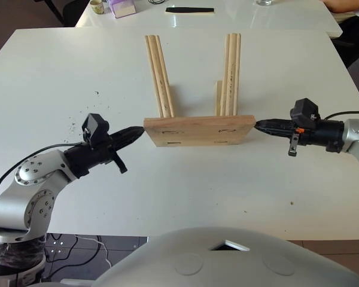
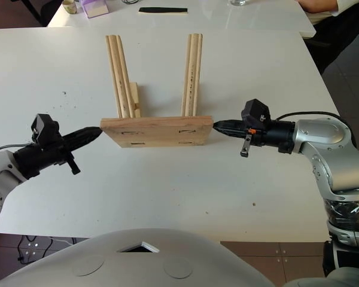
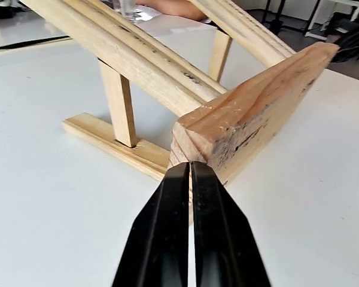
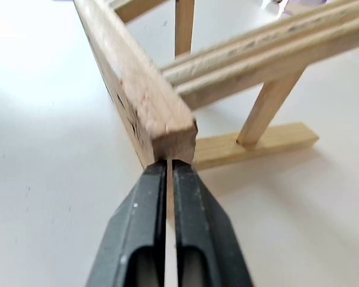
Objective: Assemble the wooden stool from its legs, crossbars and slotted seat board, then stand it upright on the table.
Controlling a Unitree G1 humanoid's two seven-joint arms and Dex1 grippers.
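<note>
Stool (image 1: pixel 194 95) lies tipped on its side in the middle of the white table (image 1: pixel 60 78). Its seat board (image 1: pixel 198 130) stands on one long edge, its slotted face towards the table's near edge, and the two bundles of legs (image 1: pixel 158 75) point away towards the far edge. Under the legs a crossbar (image 3: pixel 102 134) lies flat on the table, and a short post (image 3: pixel 119 104) rises from it to the legs above. The left gripper (image 1: pixel 139 131) is level with the board's left end. Its two black fingers (image 3: pixel 167 239) are clenched together with only a thin slit between them, and their tips touch the board's end face near its upper corner. The right gripper (image 1: pixel 260 125) mirrors it at the board's right end, with its fingers (image 4: pixel 137 233) likewise pressed closed and their tips against the end grain. Neither gripper grasps anything; the board sits between the two tips. A few dark specks (image 1: pixel 72 125) dot the table towards its left edge, beside the left arm. Beyond the far edge, a second table carries a black strip (image 1: pixel 189 9) and a cup (image 1: pixel 96 6).
</note>
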